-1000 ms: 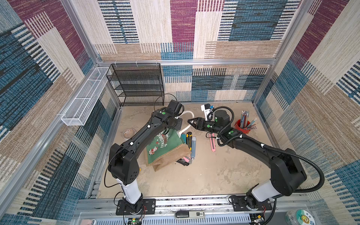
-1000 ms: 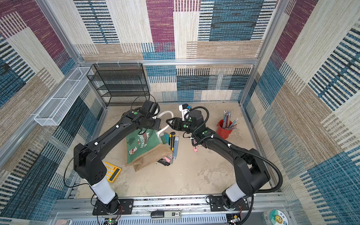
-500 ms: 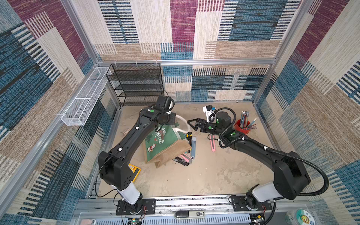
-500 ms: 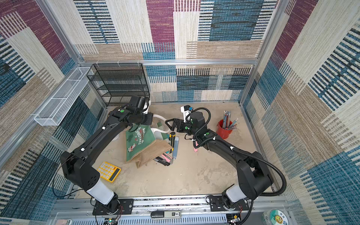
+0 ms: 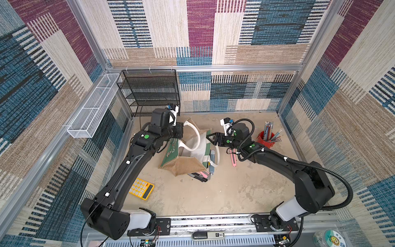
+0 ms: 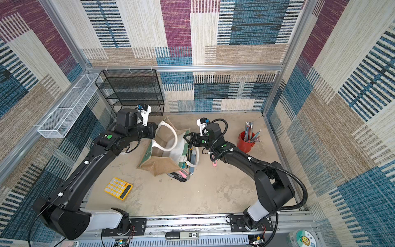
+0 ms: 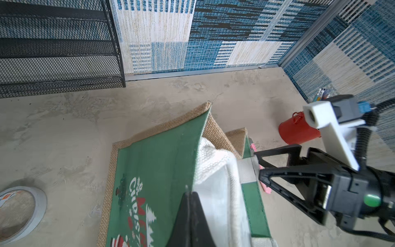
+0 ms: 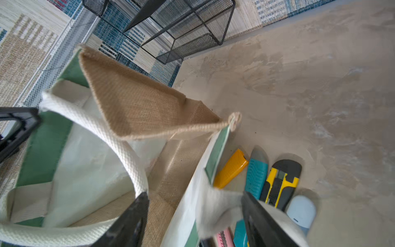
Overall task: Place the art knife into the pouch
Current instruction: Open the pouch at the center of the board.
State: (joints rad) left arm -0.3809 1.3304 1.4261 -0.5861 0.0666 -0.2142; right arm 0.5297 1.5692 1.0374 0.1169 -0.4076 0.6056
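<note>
Grey concrete-look tabletop [image 5: 224,192], walled in by woven patchwork panels, carries the pouch [image 5: 188,165] near its middle, tilted, with its mouth gaping. The left gripper [image 7: 189,194] is clamped on the rim of the green printed panel, next to a white handle [image 5: 197,136]. The right gripper [image 8: 194,195] meets the opposite rim with its jaws spread, and that wall of the pouch lies between them.

Just outside that wall, a row of cutters lies on the table: an orange cutter [image 8: 230,169], a teal cutter [image 8: 256,177], a yellow-and-black cutter [image 8: 282,181] and a pale blue cutter [image 8: 301,211]. Which of them is the art knife I cannot tell. A pink cutter [image 5: 234,159] lies apart from the row, beneath the right arm.

Farther out, a red pen cup [image 5: 266,140] stands toward the right wall. A yellow calculator [image 5: 141,188] lies beside the left arm, and a tape roll [image 7: 19,211] sits under that arm's side. A black mesh rack [image 5: 149,92] fills the back corner, with a white wire basket [image 5: 92,113] hung on the wall beside it.
</note>
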